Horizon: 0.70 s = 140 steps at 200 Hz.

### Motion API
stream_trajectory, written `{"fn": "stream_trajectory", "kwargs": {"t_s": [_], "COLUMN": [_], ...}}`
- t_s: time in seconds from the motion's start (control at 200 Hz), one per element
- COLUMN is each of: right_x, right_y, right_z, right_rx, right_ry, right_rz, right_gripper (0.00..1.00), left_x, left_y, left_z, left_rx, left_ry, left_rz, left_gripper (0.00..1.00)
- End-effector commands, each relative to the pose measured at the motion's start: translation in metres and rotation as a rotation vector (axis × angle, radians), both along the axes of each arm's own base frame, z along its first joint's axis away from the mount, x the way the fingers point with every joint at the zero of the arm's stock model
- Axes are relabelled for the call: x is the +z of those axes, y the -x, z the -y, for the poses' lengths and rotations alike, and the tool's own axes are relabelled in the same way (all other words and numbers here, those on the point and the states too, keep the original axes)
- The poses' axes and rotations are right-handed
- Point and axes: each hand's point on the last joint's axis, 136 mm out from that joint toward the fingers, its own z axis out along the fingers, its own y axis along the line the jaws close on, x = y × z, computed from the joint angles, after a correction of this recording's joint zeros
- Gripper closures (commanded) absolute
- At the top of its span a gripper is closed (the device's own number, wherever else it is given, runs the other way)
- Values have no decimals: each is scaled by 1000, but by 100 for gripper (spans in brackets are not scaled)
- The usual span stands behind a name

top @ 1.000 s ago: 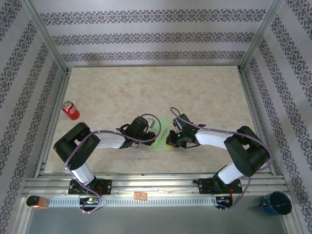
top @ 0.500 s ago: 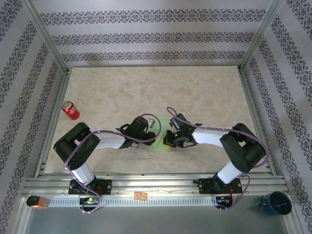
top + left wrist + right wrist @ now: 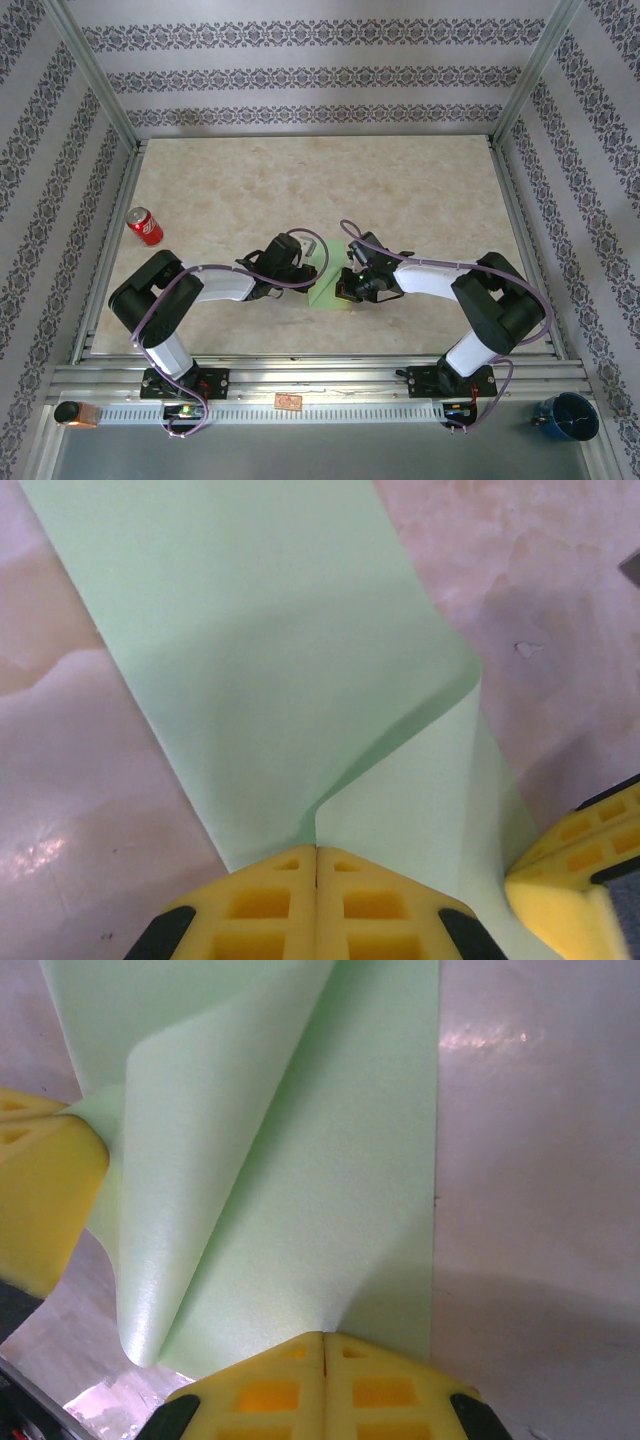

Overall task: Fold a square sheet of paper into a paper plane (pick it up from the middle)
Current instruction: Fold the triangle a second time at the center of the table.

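Two grippers meet at the green paper, which lies on the table near its front edge, between the arms and well apart from the red can. The left gripper has its yellow fingers pressed together, and a lifted flap of the paper runs straight into the seam between them, so it looks pinched there. The right gripper is likewise closed tight on the paper's edge, with a curled flap rising beside it.

The step in hand seems to be turning a corner over to start a fold. To do it well, one gripper should act as the anchor, holding its edge low against the table, while the other carries the flap across in a shallow arc. Both should move gently: the paper is thin and limp, so pulling the two grips apart could tear it or drag it out of square. The flap's edge should line up before anything is pressed flat, since a crooked crease is hard to undo.
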Motion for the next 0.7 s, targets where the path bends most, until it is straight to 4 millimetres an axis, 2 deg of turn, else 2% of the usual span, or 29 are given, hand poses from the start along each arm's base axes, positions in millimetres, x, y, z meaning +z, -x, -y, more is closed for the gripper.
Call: {"fn": "stream_trajectory", "kwargs": {"t_s": [0.0,0.694], "right_x": [-15,-15], "right_y": [13,12], "right_z": [13,14], "right_rx": [15,12], "right_ry": [83,80], "right_rz": [-51,-53], "right_gripper": [97,96], "left_x": [15,3], "left_y": [-10,-12], "left_z": [5,6], "left_rx": [-33,-30], "left_ry": [19,-1], "left_rz": [49,19], "left_gripper": [100,100]}}
